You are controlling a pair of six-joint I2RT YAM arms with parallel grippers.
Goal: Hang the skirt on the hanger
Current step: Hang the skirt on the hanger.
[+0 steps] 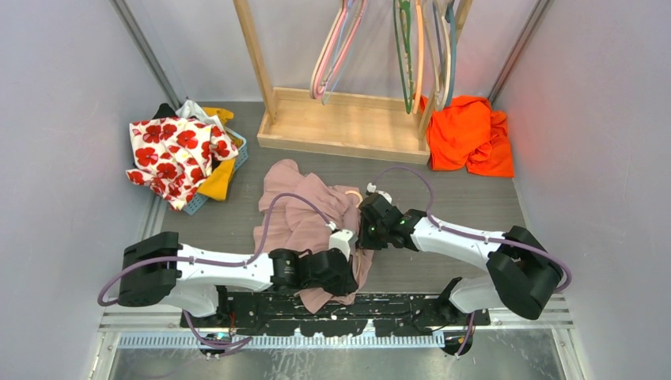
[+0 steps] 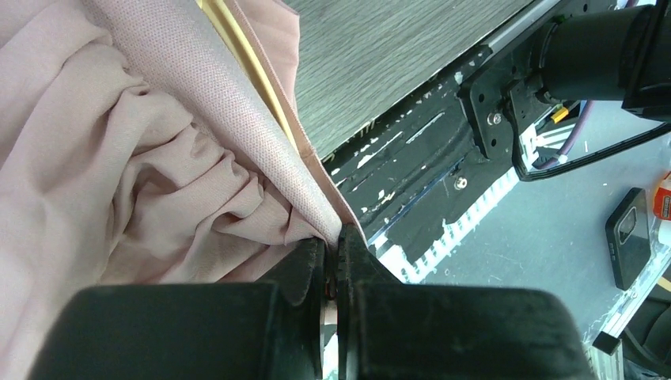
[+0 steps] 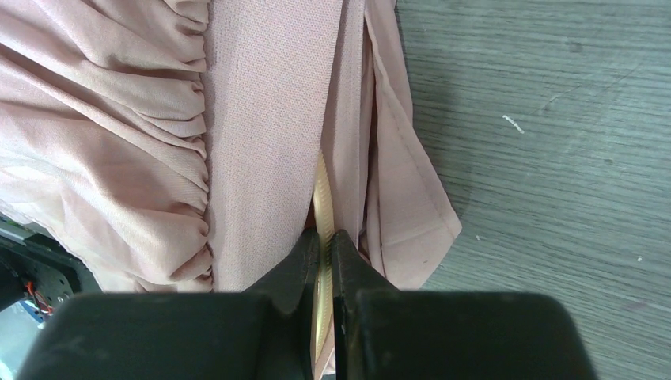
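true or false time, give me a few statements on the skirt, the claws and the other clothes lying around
The left claw is shut on the pink skirt's edge. True.
The right claw hangs open over bare table. False: it is shut on the cream hanger inside the skirt's waistband.
The orange garment lies right of the wooden rack. True.
The floral cloth lies on the skirt. False: it lies apart, far left.
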